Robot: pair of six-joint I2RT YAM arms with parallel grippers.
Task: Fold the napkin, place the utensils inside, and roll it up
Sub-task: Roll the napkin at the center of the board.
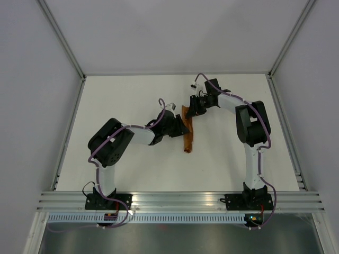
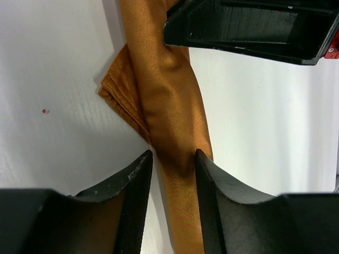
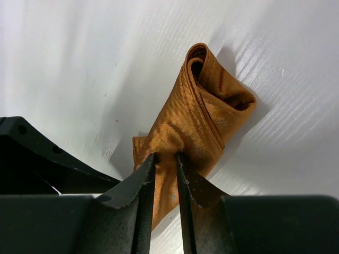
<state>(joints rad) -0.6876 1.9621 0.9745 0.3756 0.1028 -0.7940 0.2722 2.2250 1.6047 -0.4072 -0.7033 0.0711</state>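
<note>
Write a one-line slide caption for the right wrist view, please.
Right fingers grip the rolled orange napkin on the white table, its spiral end facing the camera.

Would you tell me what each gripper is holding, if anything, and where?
Right fingers pinch the rolled napkin near its far end. Left fingers straddle its middle; whether they grip it cannot be told.

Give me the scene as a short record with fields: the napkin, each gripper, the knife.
napkin: rolled into a narrow roll, lying on the table
left gripper: fingers either side of the roll's middle; grip unclear
right gripper: pinching the roll near its far end
knife: not visible
</note>
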